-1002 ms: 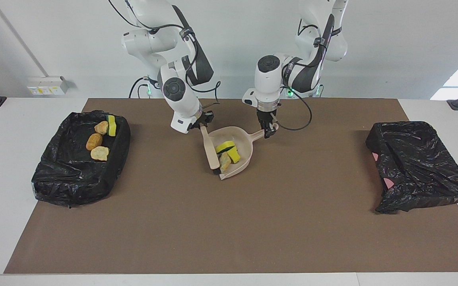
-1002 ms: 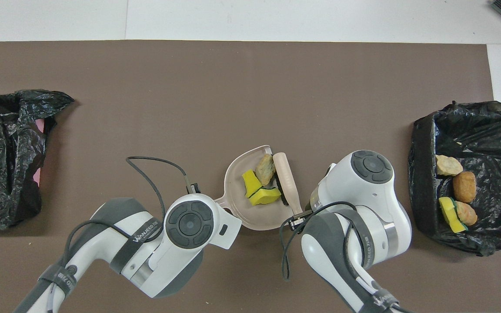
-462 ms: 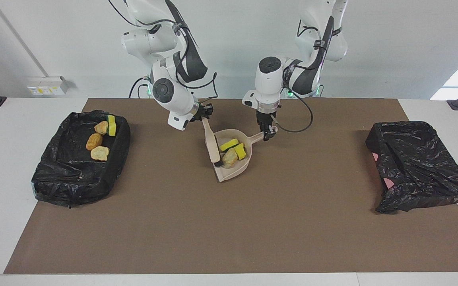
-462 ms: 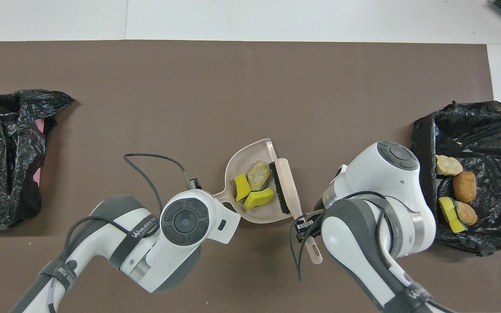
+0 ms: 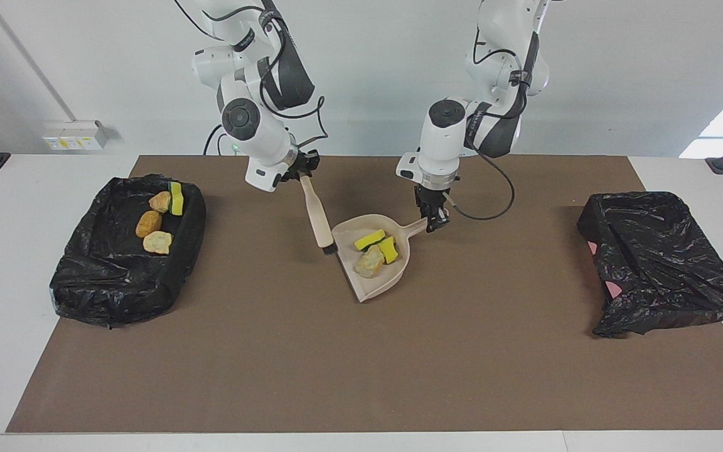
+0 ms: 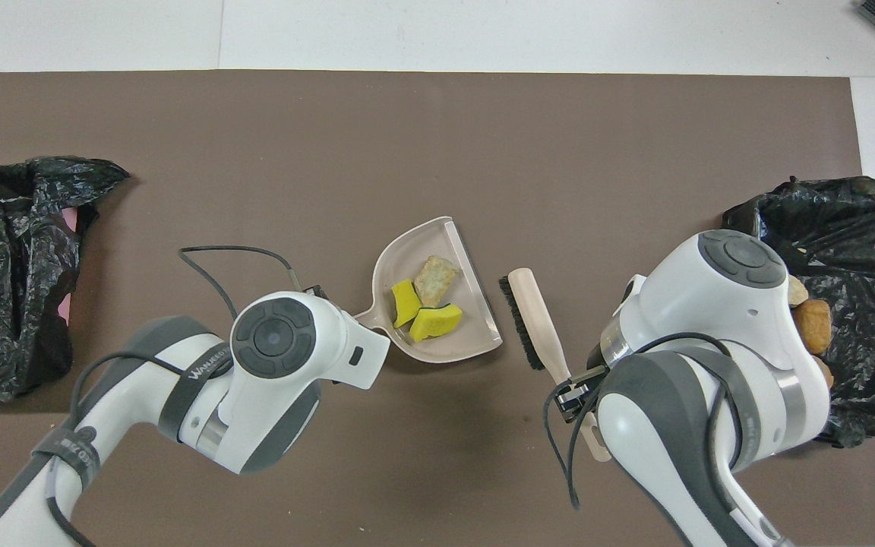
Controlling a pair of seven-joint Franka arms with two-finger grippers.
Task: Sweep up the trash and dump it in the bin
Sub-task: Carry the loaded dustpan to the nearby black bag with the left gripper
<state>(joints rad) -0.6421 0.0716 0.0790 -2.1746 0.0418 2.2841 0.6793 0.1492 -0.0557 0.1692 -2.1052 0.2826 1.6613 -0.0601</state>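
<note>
Beige plastic dustpan, gripped at its handle by the left gripper, carries three trash pieces. Four more lie in the black-lined bin at the right arm's end. The right gripper clasps the beige hand brush beside the pan.

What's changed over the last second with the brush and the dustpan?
The right gripper has drawn the brush out of the dustpan, toward the filled bin. The left gripper has shifted the dustpan with three trash pieces. Both grips, both bins and the binned pieces are unchanged.
</note>
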